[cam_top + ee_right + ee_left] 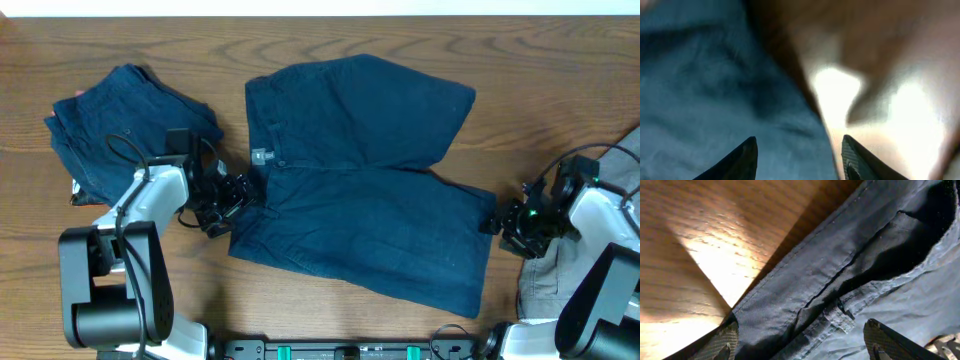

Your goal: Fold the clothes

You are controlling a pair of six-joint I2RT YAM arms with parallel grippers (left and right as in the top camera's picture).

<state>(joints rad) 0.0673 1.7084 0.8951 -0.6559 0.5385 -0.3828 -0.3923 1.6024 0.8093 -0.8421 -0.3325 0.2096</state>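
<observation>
As wrist views alone reveal, left fingers (720, 342) and right fingers (737, 162) gape over shorts (370, 220).

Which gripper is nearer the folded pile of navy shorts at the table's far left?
Left. The left gripper sits just right of the folded pile, at the waistband of the spread shorts; the right gripper is far off, at the spread shorts' opposite edge.

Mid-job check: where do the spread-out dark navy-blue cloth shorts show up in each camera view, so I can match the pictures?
Overhead: the spread-out dark navy-blue cloth shorts lie in the middle of the table.
Left wrist: they fill the lower right, their edge running diagonally.
Right wrist: blurred, they fill the left half.
Shared landmark: the brown wooden table, bare at upper left in the left wrist view and on the right in the right wrist view.
</observation>
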